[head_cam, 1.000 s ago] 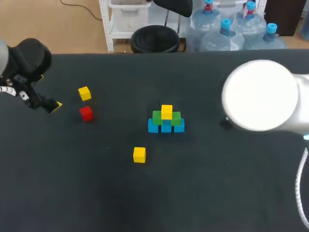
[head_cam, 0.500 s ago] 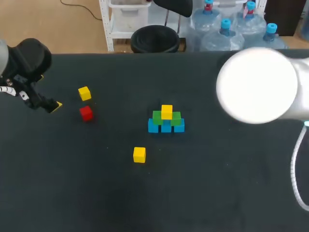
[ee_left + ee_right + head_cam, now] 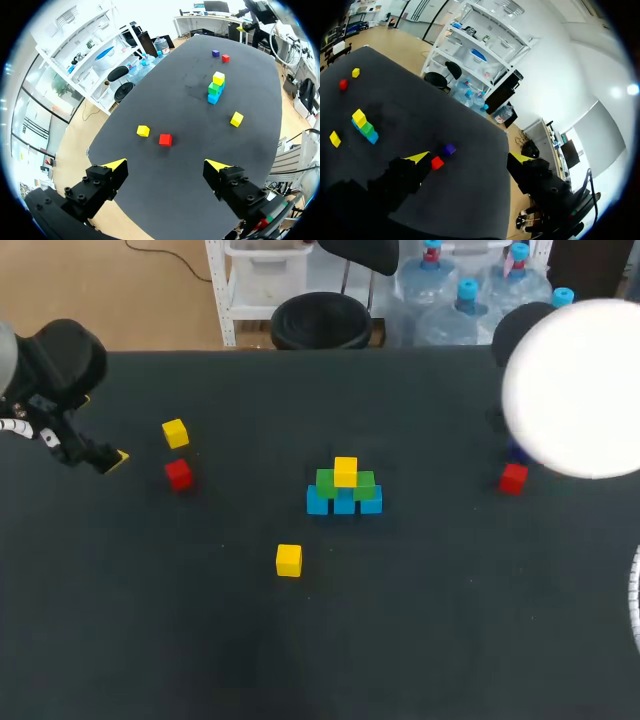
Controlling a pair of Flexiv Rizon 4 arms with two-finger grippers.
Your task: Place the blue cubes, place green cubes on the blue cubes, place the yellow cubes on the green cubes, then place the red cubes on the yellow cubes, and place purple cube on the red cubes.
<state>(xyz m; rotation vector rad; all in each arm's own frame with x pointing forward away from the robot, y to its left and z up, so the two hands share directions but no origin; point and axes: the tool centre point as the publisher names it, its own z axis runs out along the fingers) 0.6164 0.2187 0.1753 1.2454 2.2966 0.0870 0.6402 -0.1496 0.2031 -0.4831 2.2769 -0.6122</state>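
- The right arm [image 3: 580, 390] has risen higher at the right side of the desk [image 3: 330, 660] over the last second.
- That move uncovers the right red cube [image 3: 513, 478], which now lies in plain sight on the desk; the purple cube [image 3: 215, 53] sits just beside it, still partly under the arm in the head view.
- The right hand [image 3: 469, 158] hangs high above these two cubes, its fingers spread wide and holding nothing.
- The left arm [image 3: 50, 380] has not moved; the left hand [image 3: 165, 165] is likewise spread and empty, over the desk's left edge.
- The stack [image 3: 344, 488] is unchanged at mid-desk: three blue cubes in a row, two green on them, one yellow on top.
- The far yellow cube [image 3: 175, 433] and the left red cube [image 3: 179, 474] lie near each other on the left; the near yellow cube [image 3: 289, 560] lies alone in front of the stack.
- We judge the yellow layer begun but unfinished, with the red and purple layers not yet started; every cube still needed is now loose and open to a grasp.
- The desk is a flat, dark, matt surface.
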